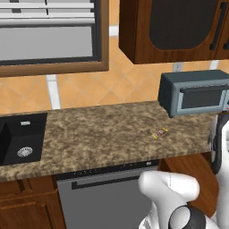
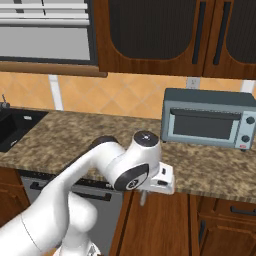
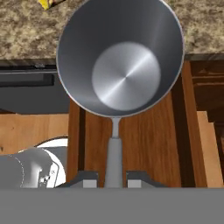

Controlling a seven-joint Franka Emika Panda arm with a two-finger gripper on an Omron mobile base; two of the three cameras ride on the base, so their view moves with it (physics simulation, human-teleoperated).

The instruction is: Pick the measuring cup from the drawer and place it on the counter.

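Hand view: the gripper [image 3: 114,178] pinches the measuring cup [image 3: 120,57] by its handle, above the open drawer [image 3: 144,140]. Counter [image 3: 26,30] and yellow packet [image 3: 50,3] sit upper left, dishwasher [image 3: 30,92] at left.

The white Franka arm with dark joints [image 2: 125,170] rises from seven o'clock in the right base view, bends at a rounded elbow at centre, and turns its wrist downward toward five o'clock. In the left base view its white links sit at five o'clock, with a forearm segment upright along the three o'clock edge. In the hand view, the two-finger gripper [image 3: 113,178] at six o'clock has its dark tips pressed against the thin straight handle of the pale grey measuring cup [image 3: 120,57].
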